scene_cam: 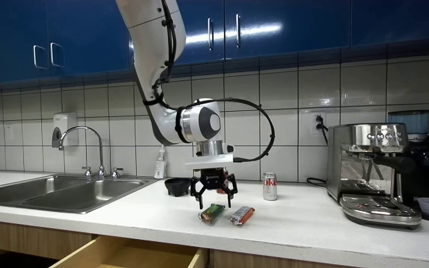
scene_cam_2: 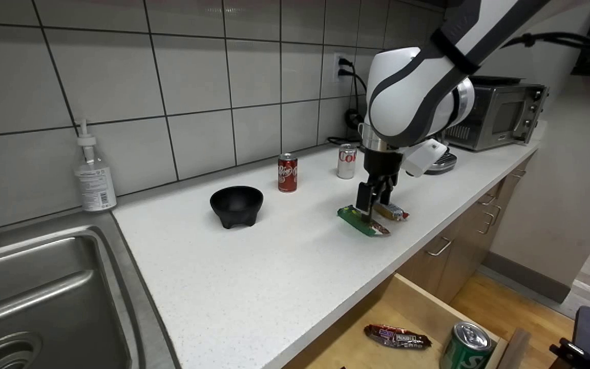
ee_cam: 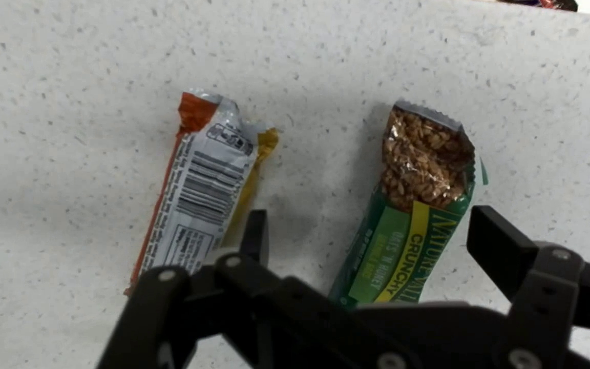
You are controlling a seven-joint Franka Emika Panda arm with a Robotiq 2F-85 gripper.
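Wide apart, the fingers of my gripper (ee_cam: 370, 225) hold nothing; in an exterior view the gripper (scene_cam: 215, 204) points straight down low over the counter. Between the fingers in the wrist view lies a green granola bar (ee_cam: 407, 246), with bare counter showing on both sides of it; its lower end is hidden by the gripper. Beside it, past the left finger (ee_cam: 256, 233), rests a silver, orange and yellow wrapped bar (ee_cam: 197, 200), partly covered by the gripper's linkage. Both the green bar (scene_cam: 212, 213) and the silver-orange bar (scene_cam: 242, 215) lie flat on the counter.
Toward the tiled wall stand a black bowl (scene_cam_2: 236, 205), a red can (scene_cam_2: 288, 174) and a silver can (scene_cam: 270, 187). Below the counter edge, an open drawer (scene_cam_2: 428, 302) holds a dark wrapped bar (scene_cam_2: 397, 337) and a green can (scene_cam_2: 466, 348). An espresso machine (scene_cam: 371, 175) and sink (scene_cam: 84, 201) flank the counter.
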